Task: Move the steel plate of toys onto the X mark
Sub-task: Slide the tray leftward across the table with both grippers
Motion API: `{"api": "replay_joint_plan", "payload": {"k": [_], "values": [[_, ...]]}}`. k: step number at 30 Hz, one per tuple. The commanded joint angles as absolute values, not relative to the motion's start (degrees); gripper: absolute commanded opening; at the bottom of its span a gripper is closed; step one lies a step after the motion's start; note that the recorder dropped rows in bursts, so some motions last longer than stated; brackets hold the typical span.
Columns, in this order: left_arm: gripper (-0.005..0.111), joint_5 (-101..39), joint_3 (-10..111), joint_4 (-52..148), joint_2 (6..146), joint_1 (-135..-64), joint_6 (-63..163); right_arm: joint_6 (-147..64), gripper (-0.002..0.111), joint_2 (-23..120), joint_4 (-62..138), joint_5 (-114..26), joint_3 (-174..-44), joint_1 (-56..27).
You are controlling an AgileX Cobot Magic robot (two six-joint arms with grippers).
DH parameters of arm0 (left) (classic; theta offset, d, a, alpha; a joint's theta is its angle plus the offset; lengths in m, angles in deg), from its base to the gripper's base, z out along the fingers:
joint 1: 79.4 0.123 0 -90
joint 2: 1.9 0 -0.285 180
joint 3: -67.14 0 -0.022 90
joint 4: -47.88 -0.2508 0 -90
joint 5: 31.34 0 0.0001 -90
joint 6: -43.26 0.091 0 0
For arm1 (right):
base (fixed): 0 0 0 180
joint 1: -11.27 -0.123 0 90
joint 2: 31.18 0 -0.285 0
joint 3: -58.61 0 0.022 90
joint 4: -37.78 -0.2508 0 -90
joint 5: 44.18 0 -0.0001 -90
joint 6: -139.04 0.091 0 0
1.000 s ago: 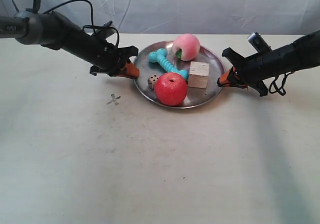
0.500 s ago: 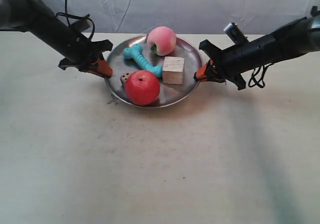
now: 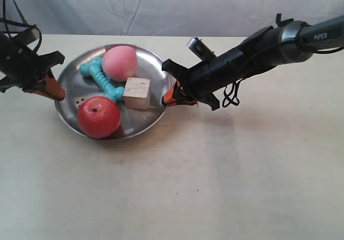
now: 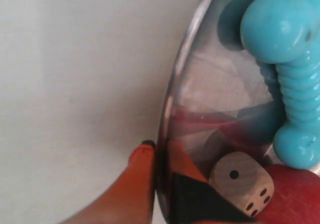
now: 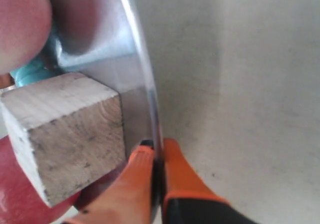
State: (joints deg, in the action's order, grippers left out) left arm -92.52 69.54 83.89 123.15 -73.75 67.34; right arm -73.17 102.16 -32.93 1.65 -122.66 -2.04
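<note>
The beige bench (image 3: 215, 186) carried the whole scene. The steel plate (image 3: 148, 65) sat toward the left of the exterior view, over the far part of the bench, held between my two arms. Whether its base touched the bench could not be told.

On the plate, the red apple ball (image 3: 98, 116) lay at the near rim. The pink peach (image 3: 120, 63) lay at the far side. The turquoise bone (image 3: 100, 79) ran between the two. The wooden cube (image 3: 136, 92) stood beside the bone, toward my right arm. The white die (image 4: 241, 180) rested against the apple, close to the rim on my left arm's side.

My left fingers (image 4: 156, 159) were clenched on the plate's rim, one finger inside and one outside. My right fingers (image 5: 156, 154) pinched the opposite rim the same way, just beside the cube.
</note>
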Motion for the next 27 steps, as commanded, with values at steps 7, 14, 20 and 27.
{"api": "replay_joint_plan", "payload": {"k": [7, 14, 20, 27], "values": [[0.0, -86.87, 58.49, 84.97, 121.6, -72.55, 71.91, -61.93, -0.001, 101.79, -17.79, -3.66, -122.75, -7.54], [0.0, -84.88, 57.21, 81.99, 121.6, -72.55, 71.8, -61.53, -0.001, 102.15, -15.65, -4.92, -122.75, -8.77], [0.006, -84.55, 57.21, 80.26, 121.6, -72.55, 71.9, -61.29, -0.001, 102.15, -15.32, -5.67, -122.75, -8.89], [0.033, -84.16, 57.21, 80.14, 121.6, -72.55, 71.67, -61.28, -0.001, 102.15, -15.19, -7.1, -122.75, -8.89]]}}
